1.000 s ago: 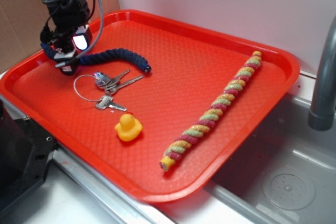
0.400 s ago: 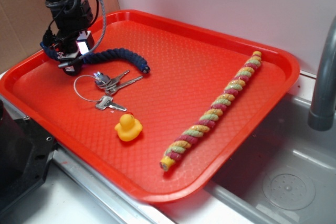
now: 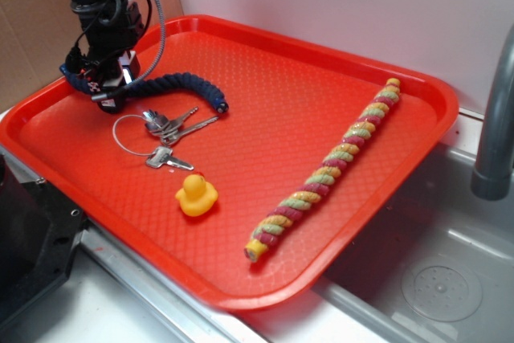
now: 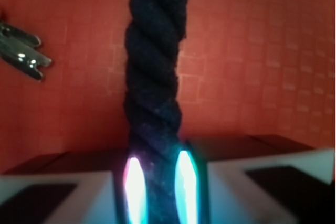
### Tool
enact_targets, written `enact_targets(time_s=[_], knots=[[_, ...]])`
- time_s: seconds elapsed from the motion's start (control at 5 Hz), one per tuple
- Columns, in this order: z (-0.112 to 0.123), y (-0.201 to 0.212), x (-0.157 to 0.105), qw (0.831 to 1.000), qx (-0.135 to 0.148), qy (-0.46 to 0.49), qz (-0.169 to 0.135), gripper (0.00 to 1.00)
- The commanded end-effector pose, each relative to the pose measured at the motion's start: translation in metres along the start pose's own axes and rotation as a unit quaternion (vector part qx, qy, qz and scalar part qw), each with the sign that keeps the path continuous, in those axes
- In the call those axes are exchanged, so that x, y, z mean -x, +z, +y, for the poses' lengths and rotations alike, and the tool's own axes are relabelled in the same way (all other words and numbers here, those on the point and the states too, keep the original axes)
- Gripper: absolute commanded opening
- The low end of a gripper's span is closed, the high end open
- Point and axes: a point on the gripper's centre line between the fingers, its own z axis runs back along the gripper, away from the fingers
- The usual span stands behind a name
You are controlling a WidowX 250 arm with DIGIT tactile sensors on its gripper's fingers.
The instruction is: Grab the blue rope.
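The blue rope (image 3: 181, 83) is a thick navy twisted cord lying at the back left of the red tray (image 3: 273, 70). One capped end (image 3: 222, 106) points toward the keys. My gripper (image 3: 107, 86) stands over the rope's left part, shut on it. In the wrist view the blue rope (image 4: 155, 72) runs up the middle of the frame and is pinched between my two glowing pads (image 4: 185, 184). My gripper (image 4: 157, 187) fills the bottom of that view. The rope's far left end is partly hidden behind the arm.
A bunch of keys on a wire ring (image 3: 165, 128) lies just in front of the rope, also seen at the wrist view's left edge as keys (image 4: 18, 51). A yellow rubber duck (image 3: 196, 194) and a yellow-red-green twisted rope (image 3: 329, 170) rest on the tray. A grey faucet (image 3: 494, 118) stands over the sink at right.
The gripper has shifted slightly up and back, and the rope's free right end has slid a little leftward with it. The light at the fingers still shows in the exterior view.
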Motion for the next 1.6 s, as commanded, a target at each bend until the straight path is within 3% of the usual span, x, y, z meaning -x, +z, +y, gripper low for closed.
enact_targets(time_s=[0.0,0.2,0.4,0.6,0.8,1.0,1.2,1.4], knots=[[-0.002,0.073,-0.01,0.98,-0.042,0.195,0.013,0.0],[-0.01,0.098,-0.019,0.951,-0.018,0.309,0.018,0.0],[-0.021,0.129,-0.031,0.91,0.008,0.413,0.025,0.0],[-0.034,0.165,-0.046,0.89,0.003,0.456,0.003,0.0],[-0.045,0.189,-0.058,0.878,0.02,0.478,-0.006,0.0],[-0.06,0.207,-0.073,0.874,0.014,0.485,-0.015,0.0],[-0.076,0.219,-0.086,0.859,0.009,0.512,-0.017,0.0],[-0.085,0.218,-0.094,0.865,0.001,0.502,-0.024,0.0]])
